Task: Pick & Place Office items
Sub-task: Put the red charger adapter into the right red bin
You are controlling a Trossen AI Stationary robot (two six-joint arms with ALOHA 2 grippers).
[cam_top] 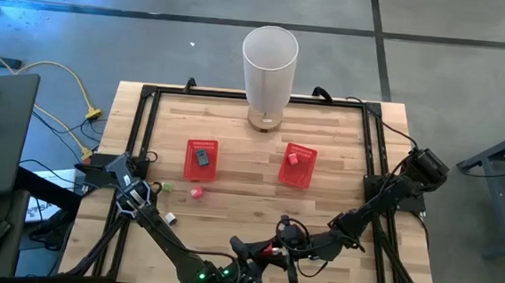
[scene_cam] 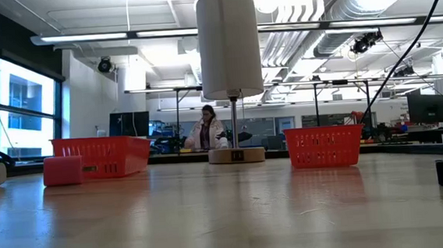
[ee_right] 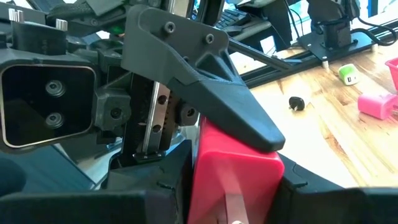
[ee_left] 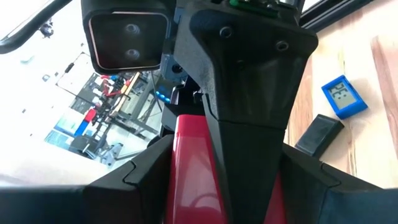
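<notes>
Both grippers meet over the table's near edge around one red office item [cam_top: 273, 248], a smooth red block. My left gripper [cam_top: 258, 250] and my right gripper [cam_top: 281, 248] face each other and are both shut on it. A pink item [cam_top: 197, 192], a green one [cam_top: 167, 186] and a white one [cam_top: 170, 217] lie loose on the table's left half. A dark item [cam_top: 201, 157] lies in the left red basket [cam_top: 188, 167], and a red one [cam_top: 293, 159] in the right basket [cam_top: 307, 176]. A blue item [ee_left: 341, 96] and a black one [ee_left: 317, 134] lie flat on the wood. My left gripper has the red block [ee_left: 191, 163] between its two fingers [ee_left: 140, 180], which stand on opposite sides of it; the block is lifted clear of the table. My right gripper's finger covers the middle of the block. My right gripper pinches the same red block [ee_right: 239, 171] between its own two fingers [ee_right: 165, 171], coming from the table's right. My left gripper's finger [ee_right: 205, 81] lies over the block's upper face, so the two holds cross each other.
A tall white cylinder [cam_top: 269, 58] stands on a round wooden base [cam_top: 265, 119] at the table's far middle. A black frame [cam_top: 147, 116] borders the tabletop. Bare wood lies between the baskets and the near edge. A person [scene_cam: 208, 129] sits far behind the table.
</notes>
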